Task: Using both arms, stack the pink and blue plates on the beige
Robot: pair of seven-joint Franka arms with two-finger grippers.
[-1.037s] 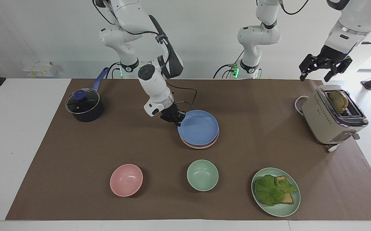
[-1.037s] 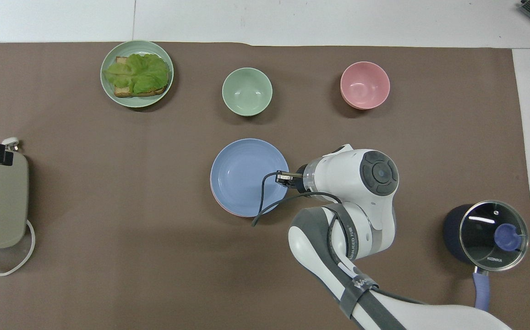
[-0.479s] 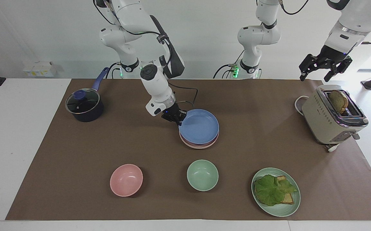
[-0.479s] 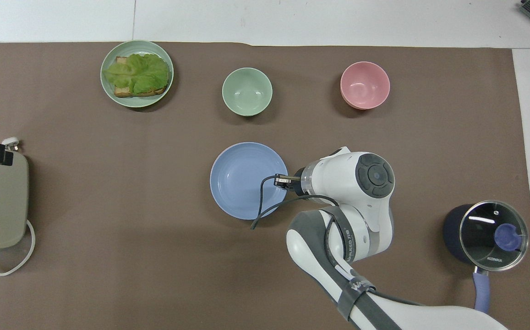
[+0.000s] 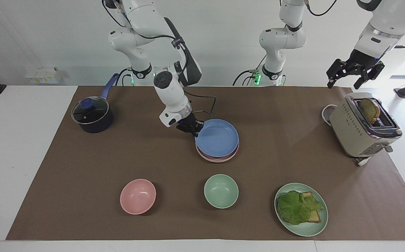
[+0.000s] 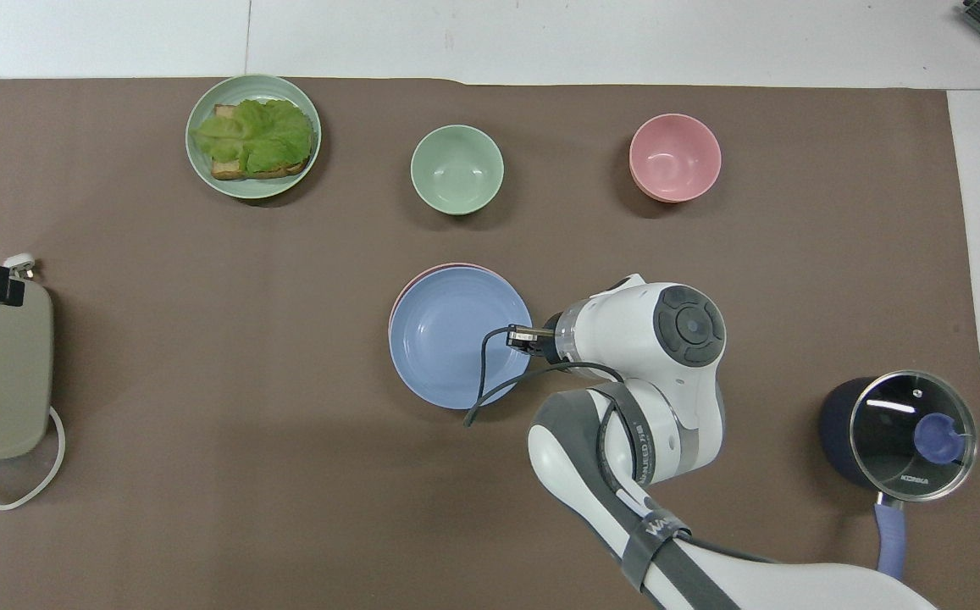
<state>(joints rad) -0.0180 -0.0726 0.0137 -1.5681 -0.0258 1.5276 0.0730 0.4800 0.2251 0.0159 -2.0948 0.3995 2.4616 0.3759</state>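
Blue plate [image 5: 217, 138] sat on the stack, my right gripper [image 5: 192, 129] pinching its rim; next, release, left gripper [image 5: 354, 74] idling open-jawed.

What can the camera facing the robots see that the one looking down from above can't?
Only the facing view shows the left pincer open over the toaster, the bread in its slot, and the beige plate under the pink plate. Only the overhead view shows the pan lid's printed lettering. Both show the right pincer shut on the blue plate's rim.
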